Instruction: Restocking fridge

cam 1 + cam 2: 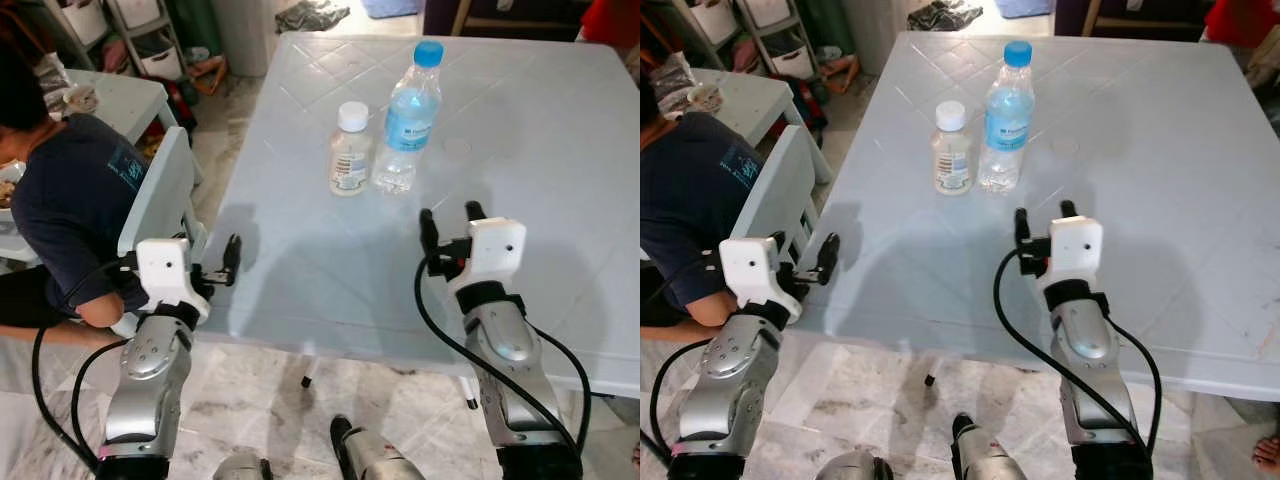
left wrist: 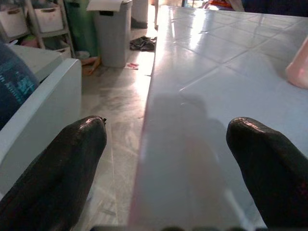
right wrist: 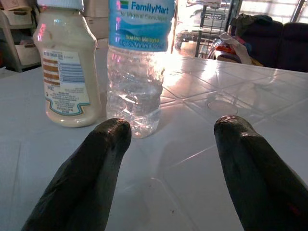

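Standing upright on the pale blue table [image 1: 560,150], long axes vertical and caps pointing up: a clear water bottle [image 1: 408,118] with a blue cap and blue label, and a shorter white-capped bottle [image 1: 350,150] of cream-coloured contents. The two stand side by side near the table's middle, the shorter one on the robot's left, just beside the water bottle; whether they touch cannot be told.

Right gripper [image 1: 447,217]: above the table, short of the water bottle, fingers spread apart and holding nothing; in the right wrist view both bottles stand beyond the fingertips [image 3: 111,132].

Left gripper [image 1: 232,255]: at the table's left edge, fingers parted, empty.

Person in a dark shirt [image 1: 70,200]: seated to the robot's left on a pale chair [image 1: 160,195].
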`<state>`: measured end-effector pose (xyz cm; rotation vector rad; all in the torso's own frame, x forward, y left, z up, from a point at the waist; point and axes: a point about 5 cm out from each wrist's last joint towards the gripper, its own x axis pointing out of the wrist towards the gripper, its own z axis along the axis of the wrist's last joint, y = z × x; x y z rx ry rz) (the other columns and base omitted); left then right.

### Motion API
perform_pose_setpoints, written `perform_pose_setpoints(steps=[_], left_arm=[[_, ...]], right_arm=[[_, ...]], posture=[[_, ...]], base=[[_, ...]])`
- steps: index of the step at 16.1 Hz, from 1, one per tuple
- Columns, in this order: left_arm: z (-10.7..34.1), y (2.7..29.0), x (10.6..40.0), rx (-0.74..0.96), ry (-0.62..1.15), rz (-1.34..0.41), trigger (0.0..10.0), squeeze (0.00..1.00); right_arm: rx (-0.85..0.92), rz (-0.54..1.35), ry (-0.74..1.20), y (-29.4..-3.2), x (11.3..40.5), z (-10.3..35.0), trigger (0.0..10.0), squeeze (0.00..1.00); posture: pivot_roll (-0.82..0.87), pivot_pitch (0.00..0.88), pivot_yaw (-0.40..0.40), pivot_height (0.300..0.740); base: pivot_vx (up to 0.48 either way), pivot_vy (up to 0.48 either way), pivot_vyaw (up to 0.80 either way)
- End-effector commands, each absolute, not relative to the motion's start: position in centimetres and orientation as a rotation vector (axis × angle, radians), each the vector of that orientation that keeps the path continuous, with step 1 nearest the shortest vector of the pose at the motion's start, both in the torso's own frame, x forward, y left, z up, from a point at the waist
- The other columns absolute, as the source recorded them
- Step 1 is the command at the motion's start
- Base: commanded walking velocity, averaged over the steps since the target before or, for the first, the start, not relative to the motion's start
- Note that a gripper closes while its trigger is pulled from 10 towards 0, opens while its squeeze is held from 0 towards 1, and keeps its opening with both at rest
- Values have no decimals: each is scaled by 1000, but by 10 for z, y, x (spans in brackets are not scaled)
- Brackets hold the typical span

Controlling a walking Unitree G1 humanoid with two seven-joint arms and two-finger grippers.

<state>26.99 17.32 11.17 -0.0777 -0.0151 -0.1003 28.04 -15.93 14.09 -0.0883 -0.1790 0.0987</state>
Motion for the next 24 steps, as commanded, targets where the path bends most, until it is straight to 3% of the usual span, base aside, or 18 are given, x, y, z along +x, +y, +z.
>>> perform_pose_setpoints(steps=[1, 12, 19, 24], left_arm=[[107, 183, 266, -76, 2, -60, 10000, 0], [105, 172, 267, -87, 3, -104, 10000, 0], [105, 177, 269, -82, 9, -99, 10000, 0], [103, 175, 272, -85, 5, -101, 10000, 0]], right_arm=[[-81, 110, -177, -157, 281, 139, 10000, 0], [-143, 101, -239, -161, 289, 151, 10000, 0], [-143, 136, -234, -153, 288, 147, 10000, 0], [-151, 142, -231, -154, 288, 145, 10000, 0]], posture=[[-58, 109, 50, 740], [-68, 111, 47, 740], [-67, 111, 46, 740], [-71, 103, 41, 740]], base=[[0, 0, -506], [0, 0, 0], [0, -37, -509], [0, -328, 0]])
